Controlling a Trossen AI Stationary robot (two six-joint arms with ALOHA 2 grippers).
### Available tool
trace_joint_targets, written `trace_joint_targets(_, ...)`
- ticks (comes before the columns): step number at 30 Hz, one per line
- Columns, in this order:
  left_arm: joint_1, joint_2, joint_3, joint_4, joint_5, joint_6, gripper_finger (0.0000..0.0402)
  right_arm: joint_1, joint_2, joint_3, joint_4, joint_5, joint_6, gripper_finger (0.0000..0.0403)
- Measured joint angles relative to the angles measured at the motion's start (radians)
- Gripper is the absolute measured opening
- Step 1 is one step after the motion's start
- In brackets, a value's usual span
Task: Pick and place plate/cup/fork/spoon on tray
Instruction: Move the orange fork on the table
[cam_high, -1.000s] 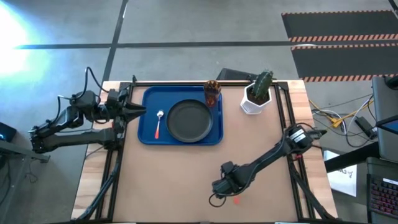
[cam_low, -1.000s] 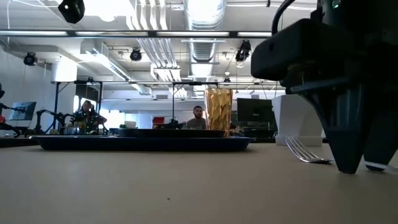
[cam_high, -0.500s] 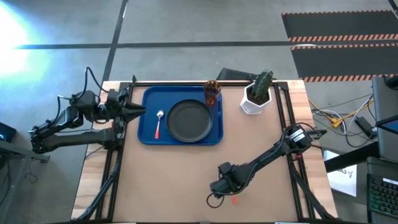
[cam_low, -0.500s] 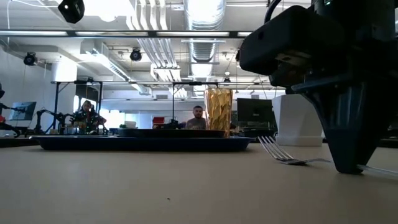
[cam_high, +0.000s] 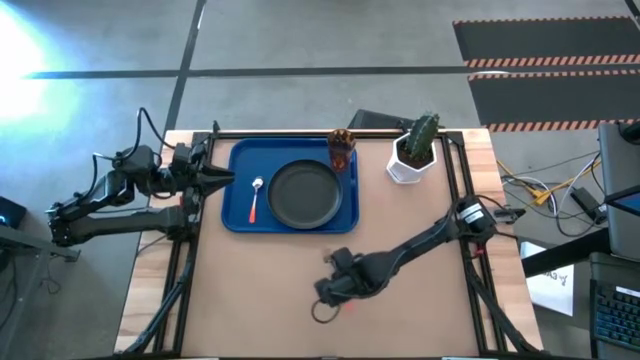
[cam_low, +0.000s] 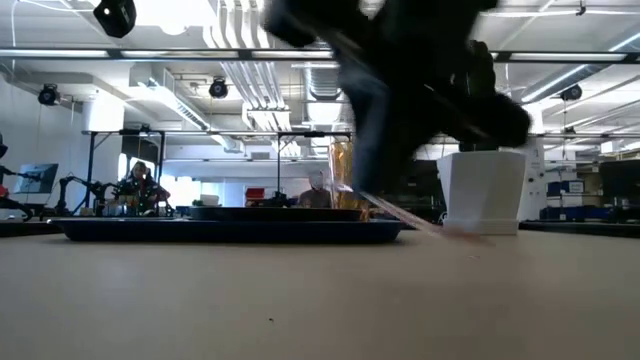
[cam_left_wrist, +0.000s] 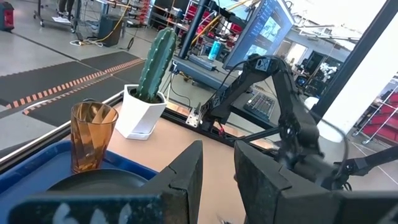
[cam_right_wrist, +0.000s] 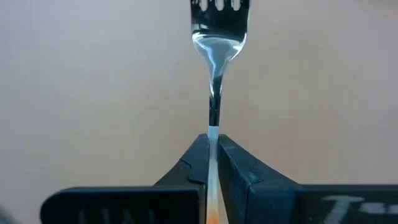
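The blue tray (cam_high: 238, 160) lies at the table's far left. On it are the black plate (cam_high: 303, 195), the orange-handled spoon (cam_high: 255, 197) and, in its far right corner, the amber cup (cam_high: 342, 148). My right gripper (cam_right_wrist: 213, 140) is over the table's near middle (cam_high: 338, 298), shut on the fork (cam_right_wrist: 214, 74), whose silver tines point away from the fingers. My left gripper (cam_left_wrist: 217, 180) hovers at the tray's left edge (cam_high: 215, 178), pointing level across it, open, with nothing between its fingers. My right gripper pinches the fork between its two fingers where the metal neck (cam_right_wrist: 214, 127) meets the orange handle (cam_right_wrist: 212, 199). The fingers slant down from above, in line with the fork. In the low view the fork (cam_low: 405, 217) is tilted, its tray-side end raised.
A white pot with a green cactus (cam_high: 415, 150) stands at the table's far right, just right of the tray. Bare brown tabletop (cam_high: 260, 290) lies between the tray and the near edge. People and benches show in the room behind.
My right gripper has shut on the fork. It has then risen and swung toward the table's left edge, tipping the fork so that its tines come off the table. The left arm has kept still.
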Motion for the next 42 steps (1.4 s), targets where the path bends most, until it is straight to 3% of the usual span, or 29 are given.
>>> trace_joint_targets(10,0.000,0.000,0.000,0.000,0.001,0.000,0.0074,-0.182,0.004,0.239,0.079,0.137,-0.391,0.0011)
trace_joint_targets(18,0.000,0.000,0.000,0.000,0.000,0.004,0.0074,-0.303,0.005,0.301,0.389,0.168,-0.695,0.0011)
trace_joint_targets(24,0.000,0.000,0.000,0.000,0.000,0.007,0.0074,-0.334,0.005,0.301,0.405,0.161,-0.721,0.0011)
trace_joint_targets(31,0.000,0.000,0.000,-0.001,0.000,0.007,0.0074,-0.368,0.045,0.256,0.416,0.156,-0.641,0.0011)
trace_joint_targets(36,0.000,-0.002,0.000,-0.002,0.000,0.008,0.0074,-0.374,0.141,0.305,0.485,0.025,-0.621,0.0011)
trace_joint_targets(42,0.000,-0.002,-0.001,-0.004,0.000,0.008,0.0074,-0.329,0.280,0.481,0.470,-0.120,-0.619,0.0011)
